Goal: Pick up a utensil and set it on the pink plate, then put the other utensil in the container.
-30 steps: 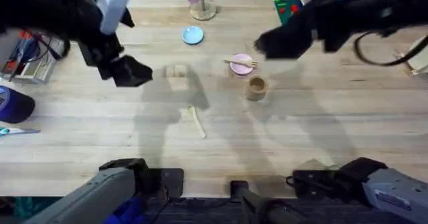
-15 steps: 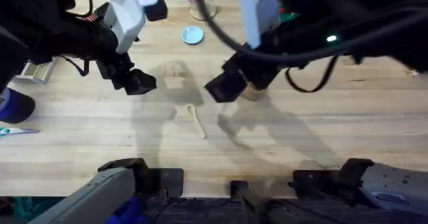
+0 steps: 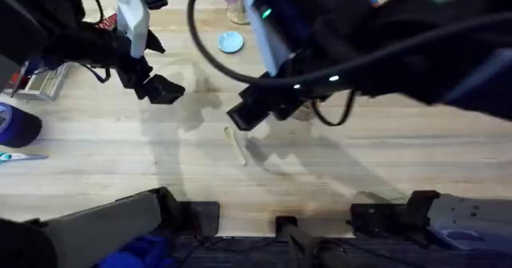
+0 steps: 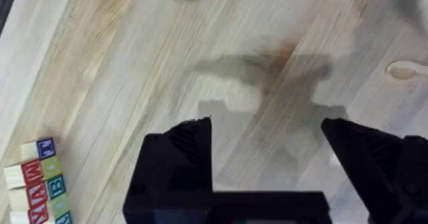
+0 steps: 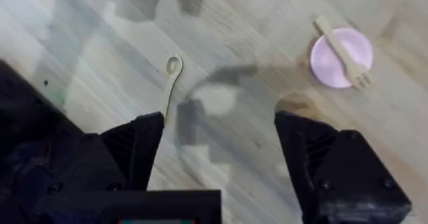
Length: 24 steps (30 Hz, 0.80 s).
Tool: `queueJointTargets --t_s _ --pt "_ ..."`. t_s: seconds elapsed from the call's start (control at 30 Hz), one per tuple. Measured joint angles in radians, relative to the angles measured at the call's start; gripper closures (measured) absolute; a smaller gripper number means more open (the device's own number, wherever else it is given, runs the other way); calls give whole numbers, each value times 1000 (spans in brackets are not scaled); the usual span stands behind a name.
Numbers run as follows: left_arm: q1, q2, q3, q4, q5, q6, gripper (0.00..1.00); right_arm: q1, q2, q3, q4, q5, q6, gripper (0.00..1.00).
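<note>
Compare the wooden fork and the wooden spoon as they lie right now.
The fork lies across the pink plate, while the spoon lies on the bare table. The fork ends in short tines, the spoon in a rounded bowl. Both are small, pale wood, and neither is held.

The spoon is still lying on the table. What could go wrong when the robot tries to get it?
The spoon lies flat and thin on the table, so the open right gripper above it might slip off it or just push it along. The cup is mostly hidden under the right arm, so the arm could knock it over. The fork hangs over the pink plate's edge, so a bump could tip it off.
</note>
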Motion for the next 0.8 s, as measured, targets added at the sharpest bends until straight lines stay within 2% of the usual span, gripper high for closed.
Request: queueJointTargets --t_s 0.2,0.37,0.53,0.8 --pt "0 5 0 0 15 8 8 66 100 0 40 39 111 5" --pt "0 5 0 4 21 10 8 145 144 0 53 71 146 5" --pt "0 5 0 59 21 13 7 206 195 0 78 78 163 5" --pt "0 5 0 105 21 20 7 226 214 0 83 67 177 5"
